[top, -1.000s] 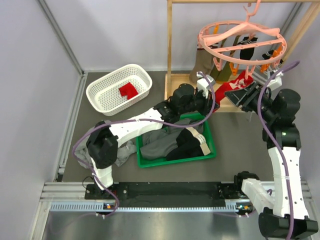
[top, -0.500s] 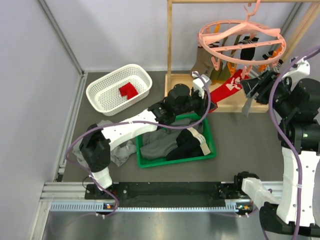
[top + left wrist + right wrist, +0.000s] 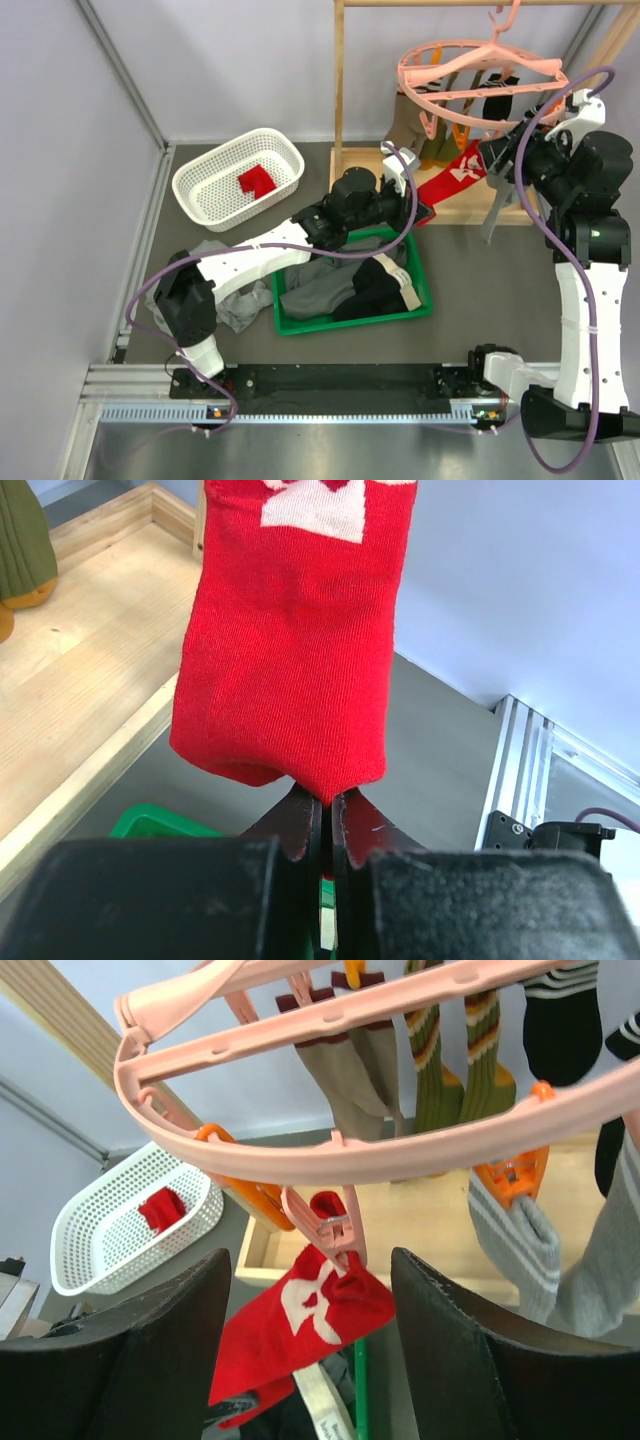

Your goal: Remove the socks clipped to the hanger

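Your left tool (image 3: 327, 812) clamps the red sock (image 3: 290, 650), your right tool (image 3: 312, 1270) gapes around its clip (image 3: 330, 1225); other socks (image 3: 440, 1070) hang unremoved.

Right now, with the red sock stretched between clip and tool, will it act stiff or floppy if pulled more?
Probably floppy and stretchy: the red knitted sock with white pattern folds at its end where the left tool pinches it. Likely light: one small pink plastic clip holds it.
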Motion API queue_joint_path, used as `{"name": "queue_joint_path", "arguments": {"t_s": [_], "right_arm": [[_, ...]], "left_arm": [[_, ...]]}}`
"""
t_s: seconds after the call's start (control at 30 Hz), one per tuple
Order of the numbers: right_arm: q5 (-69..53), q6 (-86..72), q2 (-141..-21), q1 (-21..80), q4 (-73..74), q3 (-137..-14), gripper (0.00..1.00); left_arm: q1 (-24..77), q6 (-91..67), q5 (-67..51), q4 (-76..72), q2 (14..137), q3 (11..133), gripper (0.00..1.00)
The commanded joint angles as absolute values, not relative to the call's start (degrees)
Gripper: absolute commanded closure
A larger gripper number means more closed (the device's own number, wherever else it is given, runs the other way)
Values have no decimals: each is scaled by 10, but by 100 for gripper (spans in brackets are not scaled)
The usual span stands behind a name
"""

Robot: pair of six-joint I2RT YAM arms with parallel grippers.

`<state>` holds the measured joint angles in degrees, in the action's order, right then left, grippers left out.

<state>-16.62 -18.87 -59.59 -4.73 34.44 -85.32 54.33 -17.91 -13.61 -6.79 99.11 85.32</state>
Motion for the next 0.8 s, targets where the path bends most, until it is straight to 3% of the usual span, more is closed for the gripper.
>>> {"name": "queue_joint_path", "arguments": {"t_s": [0.0,0.47,0.67,0.77], "right_arm": [[-190,-164,-583,-51,256,-836,35],[-206,-147,-592,-51,160,-788,41],[-198,-142,-595,-52,156,-786,52],[-188,-143,-599,-51,156,-787,64]], "left_arm": [[543,-187,-149,-82,956,852,100],[543,-194,-156,-80,954,850,100],[543,-195,-155,-81,950,845,100],[543,-197,-155,-82,948,844,100]]}}
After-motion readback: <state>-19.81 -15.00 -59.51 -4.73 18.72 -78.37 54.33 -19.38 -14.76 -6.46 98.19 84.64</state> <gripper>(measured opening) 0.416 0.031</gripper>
